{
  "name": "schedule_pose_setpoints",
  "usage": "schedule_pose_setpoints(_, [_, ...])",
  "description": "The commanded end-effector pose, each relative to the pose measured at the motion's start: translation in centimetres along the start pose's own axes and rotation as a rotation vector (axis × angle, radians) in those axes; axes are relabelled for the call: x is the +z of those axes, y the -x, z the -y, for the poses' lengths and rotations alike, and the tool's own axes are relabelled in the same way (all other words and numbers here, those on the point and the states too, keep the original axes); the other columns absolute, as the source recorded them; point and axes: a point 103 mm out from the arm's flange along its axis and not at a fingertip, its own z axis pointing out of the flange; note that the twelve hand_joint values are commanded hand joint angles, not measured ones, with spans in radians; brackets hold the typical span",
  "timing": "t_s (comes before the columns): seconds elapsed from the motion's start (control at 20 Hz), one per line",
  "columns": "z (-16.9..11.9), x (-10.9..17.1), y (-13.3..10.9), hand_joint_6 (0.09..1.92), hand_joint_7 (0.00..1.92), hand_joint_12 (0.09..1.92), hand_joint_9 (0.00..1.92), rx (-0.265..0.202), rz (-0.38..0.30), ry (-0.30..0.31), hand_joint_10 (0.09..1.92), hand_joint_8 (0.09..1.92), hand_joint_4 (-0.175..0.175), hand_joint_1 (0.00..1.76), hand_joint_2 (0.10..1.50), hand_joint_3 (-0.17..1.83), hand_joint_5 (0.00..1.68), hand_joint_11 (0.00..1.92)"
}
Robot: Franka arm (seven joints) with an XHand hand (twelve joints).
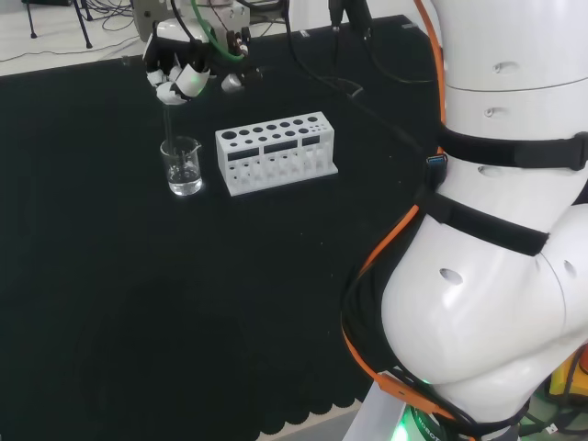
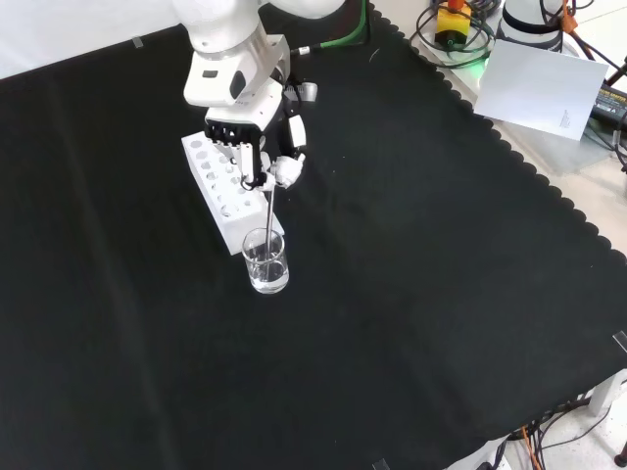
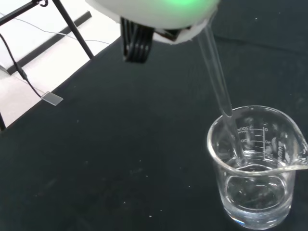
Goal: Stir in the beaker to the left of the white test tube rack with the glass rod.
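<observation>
While the hand [image 1: 179, 75] hangs above the beaker [image 1: 182, 166], its fingers [image 2: 249, 157] are curled round the top of the glass rod [image 2: 269, 213], which drops from them almost upright with a slight tilt. In the front view the rod's top sits pinched between the dark fingers and the white thumb; its length runs down from there and its lower end is inside the beaker. The wrist view shows the rod [image 3: 220, 98] leaving the blurred white underside of the hand [image 3: 159, 12], crossing the beaker's [image 3: 257, 168] rim at the side away from the spout and reaching into the clear liquid in the lower part of the vessel. Whether the tip touches the bottom cannot be told.

One beaker, one rod and one rack [image 1: 276, 152] are on the black cloth [image 1: 184, 322]. The rack is white, with rows of round holes along its top. In the head view the beaker is just beside the rack's left end, not touching it. In the front view the beaker [image 2: 265, 260] is just below the rack's [image 2: 223, 186] near end, and the hand hangs over the rack's far part. The beaker stands upright, its printed scale facing away from the wrist camera.
</observation>
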Motion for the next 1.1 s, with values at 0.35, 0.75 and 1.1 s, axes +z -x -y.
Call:
schedule_pose_setpoints(0.35, [2.8,-1.0,3.0,1.14,1.41,1.11,1.88,0.062,0.007,-0.009,1.18,1.40,-0.175,1.18,0.65,0.90,1.07,1.90])
schedule_pose_setpoints(0.75, [3.3,-0.3,1.1,1.14,1.41,1.11,1.88,0.039,0.006,-0.022,1.18,1.41,-0.175,1.18,0.65,0.90,1.07,1.90])
schedule_pose_setpoints(1.1, [2.0,-0.1,-1.4,1.14,1.41,1.11,1.88,-0.005,0.019,-0.011,1.18,1.41,-0.175,1.18,0.65,0.90,1.07,1.90])
